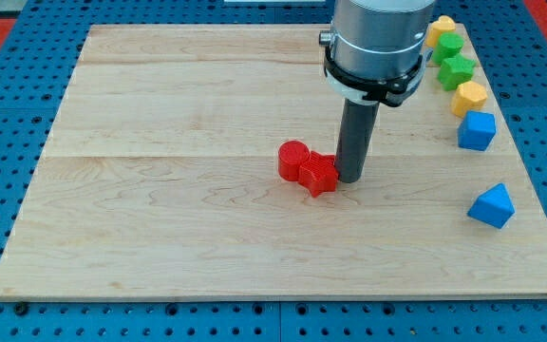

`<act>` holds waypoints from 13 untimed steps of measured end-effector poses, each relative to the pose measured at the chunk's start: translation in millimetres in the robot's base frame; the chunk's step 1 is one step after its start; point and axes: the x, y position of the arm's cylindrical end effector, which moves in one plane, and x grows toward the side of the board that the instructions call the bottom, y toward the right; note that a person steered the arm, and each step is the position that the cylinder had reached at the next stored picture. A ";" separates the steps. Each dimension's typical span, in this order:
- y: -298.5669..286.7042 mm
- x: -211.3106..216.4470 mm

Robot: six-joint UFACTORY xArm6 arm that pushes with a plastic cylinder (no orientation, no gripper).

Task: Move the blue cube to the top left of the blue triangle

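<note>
Camera view: blue cube [476,130] well right of my tip [350,179].

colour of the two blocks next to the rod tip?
Both red blocks, just left of my tip; camera view.

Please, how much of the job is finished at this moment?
Done: nothing visible. The blue cube sits directly above the blue triangle, near the view's right edge, not upper left. In hand: my tip touches the red blocks mid-board, far from both. Left: the whole push.
</note>
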 end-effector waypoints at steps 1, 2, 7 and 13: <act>20.0 -9.9; 55.6 -25.7; 214.3 -58.1; 188.3 -79.4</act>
